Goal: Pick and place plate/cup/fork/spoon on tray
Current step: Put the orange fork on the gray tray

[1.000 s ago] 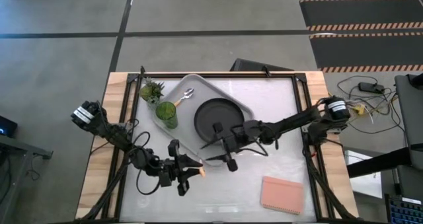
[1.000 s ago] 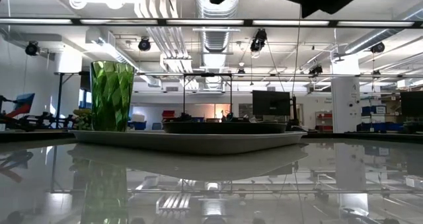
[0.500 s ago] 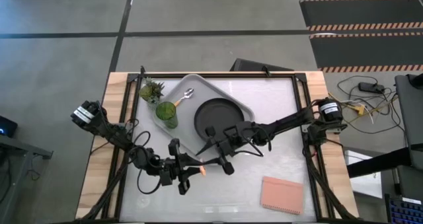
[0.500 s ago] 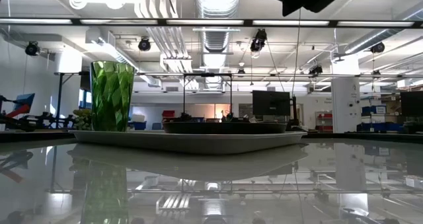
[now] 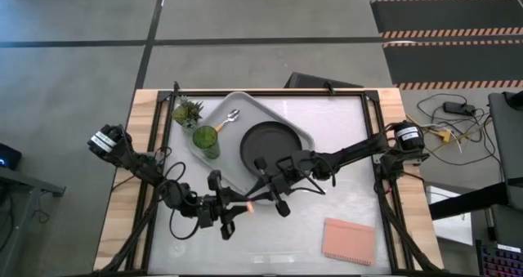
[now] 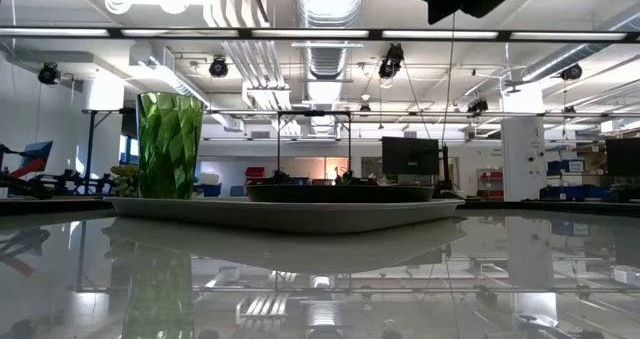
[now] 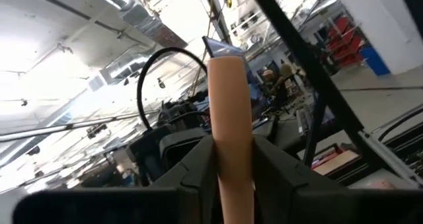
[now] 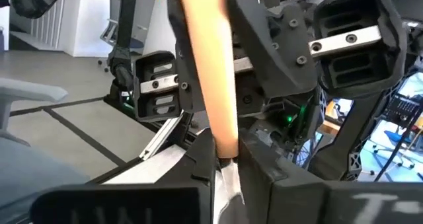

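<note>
Fork, a small silver metal one with an orange handle (image 5: pixel 248 207), hangs in the air between my two sets of fingers, above the pale bench (image 5: pixel 343 146) and just clear of the near edge of the light grey rectangular plastic tray (image 5: pixel 261 105). My left gripper (image 5: pixel 233 213) has its fingers (image 7: pixel 198 164) closed on the handle. My right gripper (image 5: pixel 263 197) has met it from the other side, and its fingers (image 8: pixel 254 164) pinch the silver neck where it joins the handle. Both of us seem to be holding the fork at once, so I judge this to be the handover.

Beyond my right fingers sits the round matte black plate (image 5: pixel 271 143), already on the tray. Farther off on the tray are the translucent green glass tumbler (image 5: pixel 206 140) and the small shiny silver spoon (image 5: pixel 230 118), and a small spiky green potted plant (image 5: pixel 187 111) stands just beside the tray's far corner. A pink rectangular pad (image 5: pixel 348 239) lies on the bench, well apart from both grippers.

To do this step well, I should make sure the right fingers grip firmly before the left ones open. The left should then draw straight back along the handle, so the fork does not twist. The fork looks light and slim, so it could swing in the grip. I would then carry it level to a bare patch of tray beside the plate and set it down low.
</note>
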